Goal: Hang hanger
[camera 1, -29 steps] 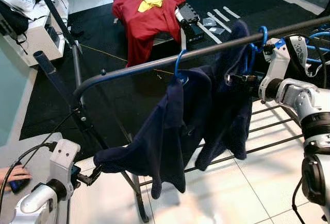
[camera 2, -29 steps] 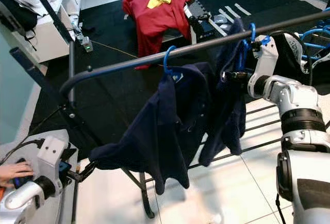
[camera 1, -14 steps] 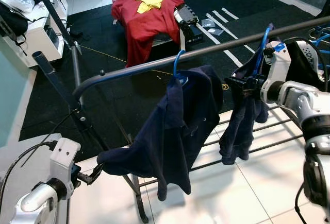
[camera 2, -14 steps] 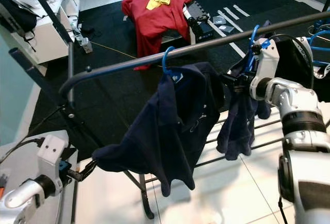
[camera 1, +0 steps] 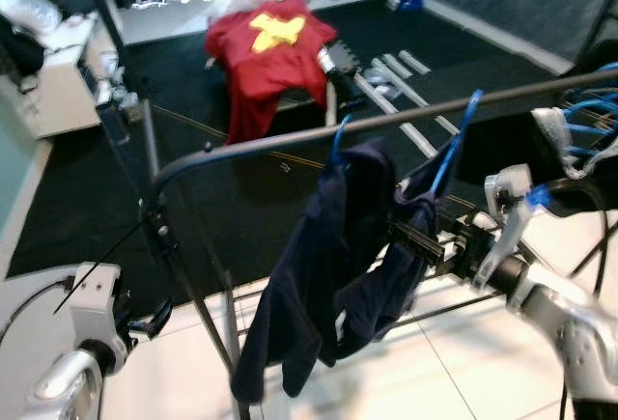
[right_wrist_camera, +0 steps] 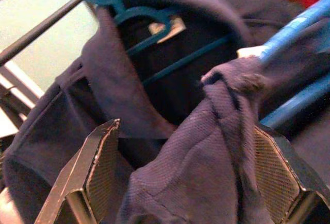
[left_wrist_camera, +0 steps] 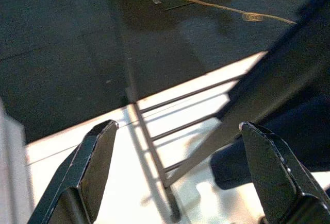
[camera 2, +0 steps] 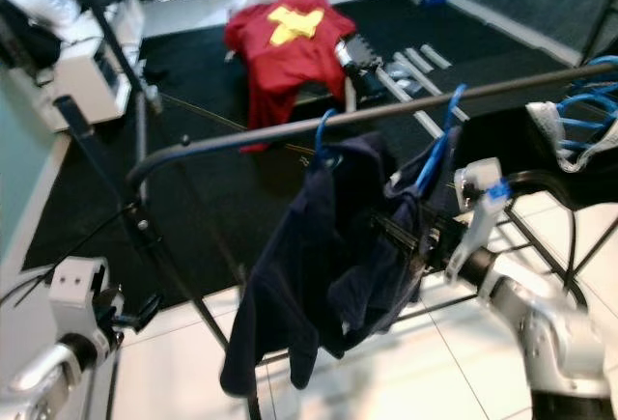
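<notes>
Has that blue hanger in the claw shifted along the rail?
Yes. The blue hanger now sits closer to the hung navy shirt on the rail.
</notes>
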Robot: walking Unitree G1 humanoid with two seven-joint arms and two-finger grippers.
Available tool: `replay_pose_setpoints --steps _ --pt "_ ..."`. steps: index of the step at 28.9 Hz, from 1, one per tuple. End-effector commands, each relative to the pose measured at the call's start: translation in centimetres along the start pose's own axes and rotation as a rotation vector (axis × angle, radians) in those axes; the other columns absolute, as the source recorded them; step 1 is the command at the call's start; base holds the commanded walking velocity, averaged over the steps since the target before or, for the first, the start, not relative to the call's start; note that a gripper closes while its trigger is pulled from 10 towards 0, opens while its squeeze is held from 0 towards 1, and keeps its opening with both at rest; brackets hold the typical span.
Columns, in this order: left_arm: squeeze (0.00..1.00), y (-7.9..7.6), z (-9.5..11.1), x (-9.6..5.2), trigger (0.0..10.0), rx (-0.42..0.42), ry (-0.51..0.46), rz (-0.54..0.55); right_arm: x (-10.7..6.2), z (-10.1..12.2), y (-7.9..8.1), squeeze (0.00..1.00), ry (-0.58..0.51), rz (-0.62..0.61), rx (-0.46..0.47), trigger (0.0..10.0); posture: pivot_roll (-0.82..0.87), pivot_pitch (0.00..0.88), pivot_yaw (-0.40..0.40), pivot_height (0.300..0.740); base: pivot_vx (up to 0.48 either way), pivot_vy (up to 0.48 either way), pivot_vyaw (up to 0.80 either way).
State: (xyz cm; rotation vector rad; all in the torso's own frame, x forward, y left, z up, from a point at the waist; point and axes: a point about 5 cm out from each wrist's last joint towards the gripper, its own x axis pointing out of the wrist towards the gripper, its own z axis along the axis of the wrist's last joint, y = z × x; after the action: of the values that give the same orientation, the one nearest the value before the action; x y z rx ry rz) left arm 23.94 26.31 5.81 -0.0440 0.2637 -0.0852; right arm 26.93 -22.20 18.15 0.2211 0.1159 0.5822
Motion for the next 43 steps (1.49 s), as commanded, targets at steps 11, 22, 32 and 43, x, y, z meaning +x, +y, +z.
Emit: replay_pose_setpoints --steps 11,22,32,43 --pt "0.0 -1.4 -2.2 1.4 10.0 -0.112 0.037 -0.03 -7.2 -11.2 -4.8 0.0 0.218 -0.841 0.08 10.0 -0.07 0.0 0.04 0.74 0.0 0.0 0.0" --pt "0.0 -5.1 -4.9 1.6 10.0 -0.13 0.091 -0.074 -7.1 -17.5 -4.6 0.0 0.415 -0.921 0.055 10.0 -0.06 0.0 0.034 0.74 -0.066 0.0 0.0" --pt "0.0 -5.4 -5.7 1.5 10.0 -0.122 0.108 -0.063 -6.6 -18.5 -4.6 0.0 0.434 -0.914 0.035 10.0 -0.05 0.0 0.027 0.74 -0.244 0.0 0.0" --pt "0.0 -5.6 -6.2 1.9 10.0 -0.094 0.12 -0.048 -7.3 -20.6 -4.5 0.0 0.46 -0.925 0.041 10.0 -0.06 0.0 0.033 0.74 -0.303 0.0 0.0"
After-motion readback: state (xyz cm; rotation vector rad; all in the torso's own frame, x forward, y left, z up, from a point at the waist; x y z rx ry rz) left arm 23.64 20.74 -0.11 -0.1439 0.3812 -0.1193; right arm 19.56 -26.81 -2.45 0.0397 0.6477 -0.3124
